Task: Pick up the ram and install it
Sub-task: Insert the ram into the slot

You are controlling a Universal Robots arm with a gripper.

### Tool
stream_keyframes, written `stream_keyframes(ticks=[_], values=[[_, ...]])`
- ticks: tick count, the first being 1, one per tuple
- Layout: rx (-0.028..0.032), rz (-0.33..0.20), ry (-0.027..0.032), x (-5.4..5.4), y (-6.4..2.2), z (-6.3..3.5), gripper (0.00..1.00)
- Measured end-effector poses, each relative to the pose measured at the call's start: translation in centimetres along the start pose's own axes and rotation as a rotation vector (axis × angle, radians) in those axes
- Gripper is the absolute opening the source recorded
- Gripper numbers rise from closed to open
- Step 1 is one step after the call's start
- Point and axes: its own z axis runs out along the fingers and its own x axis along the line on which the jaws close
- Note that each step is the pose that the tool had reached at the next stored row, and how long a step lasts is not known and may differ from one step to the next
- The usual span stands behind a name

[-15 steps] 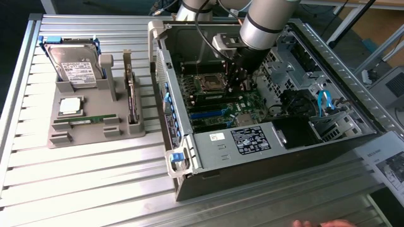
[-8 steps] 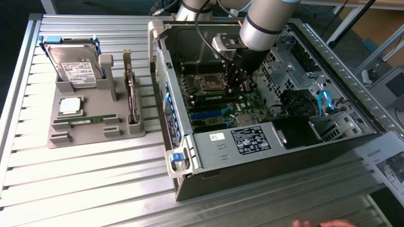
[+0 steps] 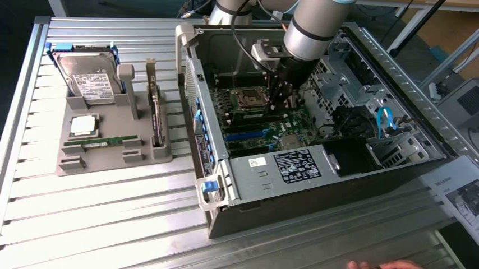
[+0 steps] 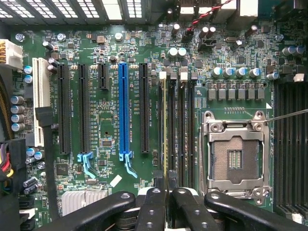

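The pincer (image 4: 167, 192) stands over what look like 4 memory slots (image 4: 180, 130), clamped on the ram (image 4: 166, 125), which sits edge-on along 1 of them. Just beside it the CPU socket (image 4: 236, 154) raises a metal frame. On its other side the expansion slots (image 4: 124, 110) lie low, with flat board between. Toward the exterior view's right the drive cage (image 3: 337, 84) and a blue cable (image 3: 385, 120) crowd near. The case wall (image 3: 193, 78) stands well apart, and overhead the case is open.

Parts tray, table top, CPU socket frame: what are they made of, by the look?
Parts tray: matte grey plastic, probably moulded or printed; dull, even colour. Table top: ribbed bare metal, likely aluminium; bright sheen. CPU socket frame: silver metal, maybe plated steel; glossy highlights.
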Motion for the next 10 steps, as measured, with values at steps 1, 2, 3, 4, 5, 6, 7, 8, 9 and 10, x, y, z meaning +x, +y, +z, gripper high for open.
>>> stream_keyframes(ticks=[1, 2, 3, 4, 5, 6, 7, 8, 9, 10], values=[[-0.0001, 0.000, 0.0002, -0.01, 0.00, 0.00, 0.12], [0.0000, 0.000, 0.0001, -0.01, 0.00, 0.00, 0.12], [0.0000, 0.000, 0.0001, -0.01, 0.01, 0.00, 0.12], [0.0000, 0.000, 0.0001, -0.01, 0.03, 0.00, 0.12], [0.0000, 0.000, 0.0000, -0.01, 0.05, 0.00, 0.12], [0.0000, 0.000, 0.0000, -0.01, 0.07, 0.00, 0.12], [0.0000, 0.000, 0.0001, -0.01, 0.07, 0.00, 0.12], [0.0000, 0.000, 0.0001, -0.01, 0.08, 0.00, 0.12], [0.0000, 0.000, 0.0001, -0.01, 0.08, 0.00, 0.12], [0.0000, 0.000, 0.0001, -0.01, 0.08, 0.00, 0.12]])
